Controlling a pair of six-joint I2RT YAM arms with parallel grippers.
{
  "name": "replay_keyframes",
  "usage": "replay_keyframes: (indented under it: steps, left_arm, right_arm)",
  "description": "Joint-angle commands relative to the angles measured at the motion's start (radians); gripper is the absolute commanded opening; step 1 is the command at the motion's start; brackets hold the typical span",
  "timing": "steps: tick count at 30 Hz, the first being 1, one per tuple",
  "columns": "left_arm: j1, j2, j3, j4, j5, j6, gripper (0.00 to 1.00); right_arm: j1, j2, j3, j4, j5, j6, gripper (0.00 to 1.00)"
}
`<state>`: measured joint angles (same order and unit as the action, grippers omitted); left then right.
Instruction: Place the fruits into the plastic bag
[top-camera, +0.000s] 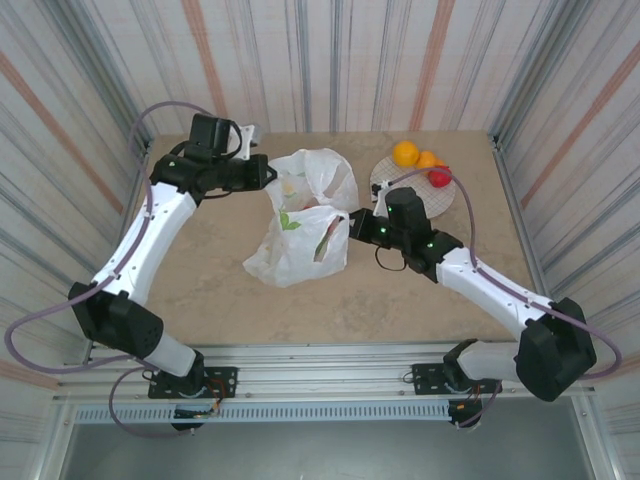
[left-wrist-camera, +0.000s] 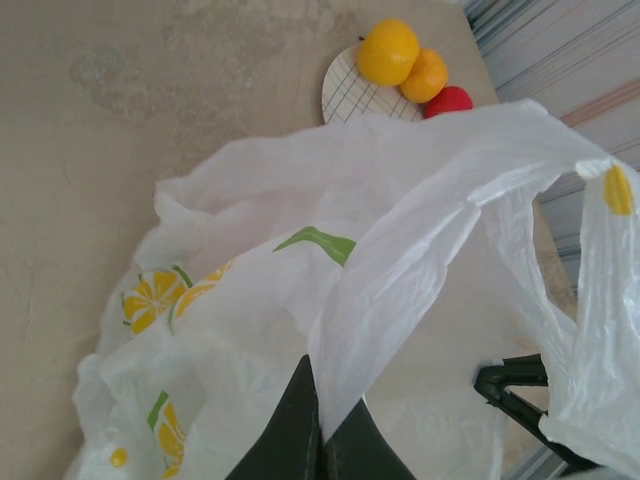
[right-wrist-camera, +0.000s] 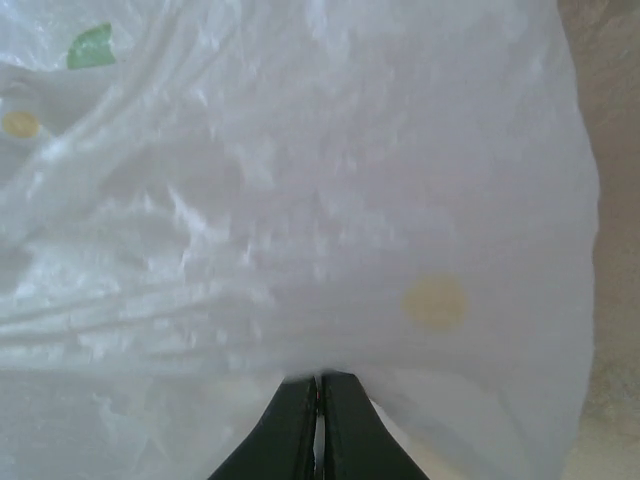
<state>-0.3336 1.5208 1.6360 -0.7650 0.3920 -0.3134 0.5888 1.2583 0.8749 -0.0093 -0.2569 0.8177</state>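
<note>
Plastic bag sits mid-table, slumped and crinkled, its thin translucent film printed with lemon slices and green leaves. I have both tools pinching it. The left gripper is closed on a fold at the far-left rim, and the right gripper is clamped on film at the right side, presumably to spread the mouth. Three fruits, smooth and round, two orange and one red, wait on the checked plate just beyond the bag.
</note>
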Motion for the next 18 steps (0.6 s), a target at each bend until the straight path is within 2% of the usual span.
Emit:
replay_keyframes:
  steps: [1,6,11,15,18]
  left_arm:
    - [0.001,0.001,0.027,-0.081,-0.025,0.036,0.00]
    - [0.013,0.032,0.110,-0.141,-0.078,0.059,0.00]
    - [0.058,0.042,0.174,-0.144,-0.092,0.045,0.00]
    - [0.050,0.074,0.113,-0.141,-0.086,0.058,0.00]
    - [0.022,0.092,0.052,-0.134,-0.130,0.092,0.00]
  right_arm:
    - [-0.008,0.042,0.025,-0.133,0.022,-0.051,0.09]
    - [-0.065,0.163,0.072,-0.131,-0.074,-0.086,0.09]
    - [-0.052,0.152,0.152,-0.155,-0.103,-0.112,0.10]
    - [-0.058,0.139,0.152,-0.162,-0.109,-0.118,0.11]
    - [-0.064,0.156,0.135,-0.147,-0.142,-0.112,0.12]
